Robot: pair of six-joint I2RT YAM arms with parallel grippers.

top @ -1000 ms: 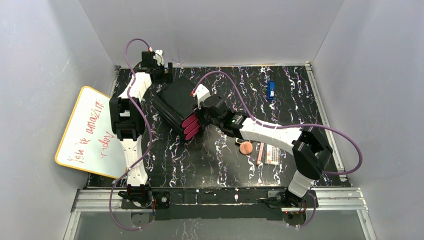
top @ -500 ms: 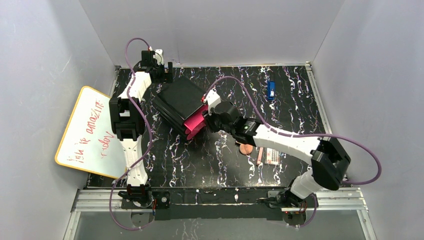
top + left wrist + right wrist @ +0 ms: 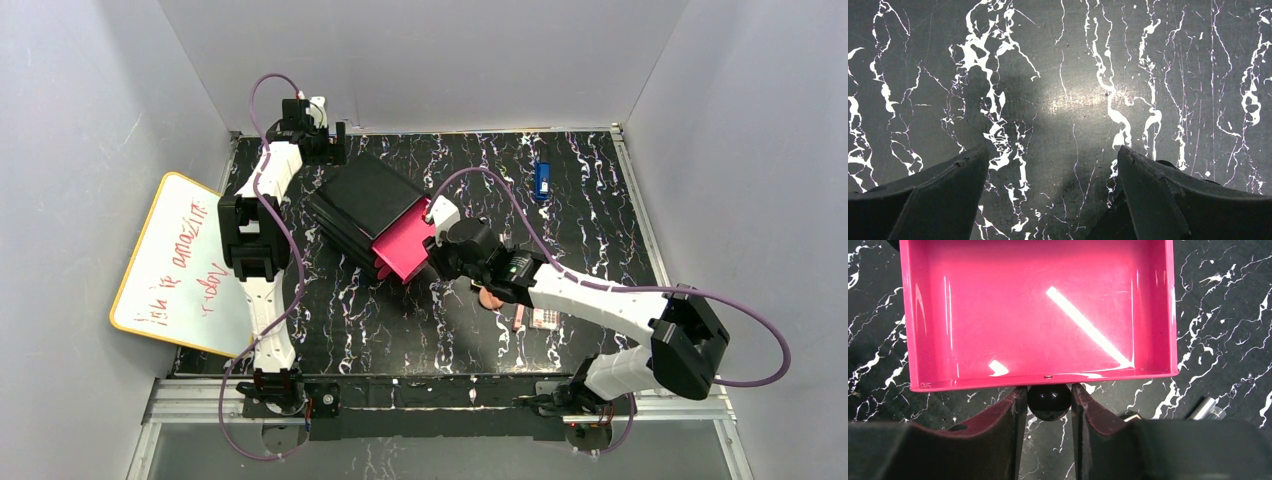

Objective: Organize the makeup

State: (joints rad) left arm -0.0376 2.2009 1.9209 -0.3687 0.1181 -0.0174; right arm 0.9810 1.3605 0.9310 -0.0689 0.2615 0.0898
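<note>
Pink drawer (image 3: 405,243) pulled out of black box (image 3: 358,195) | top: right claw (image 3: 433,250) at its front; makeup (image 3: 545,318) at 4 o'clock from it, sticks (image 3: 519,318) pointing 12-to-6, right arm nearer | left wrist: left claw (image 3: 1053,165) wide apart, holding nothing | right wrist: right claw clamped on black knob (image 3: 1049,401)

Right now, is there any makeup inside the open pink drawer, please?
No, the pink drawer shows only its bare glossy floor and light reflections.

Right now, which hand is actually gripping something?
The right hand, shut on the black knob of the pink drawer; the left hand is open over the table, holding nothing.
</note>
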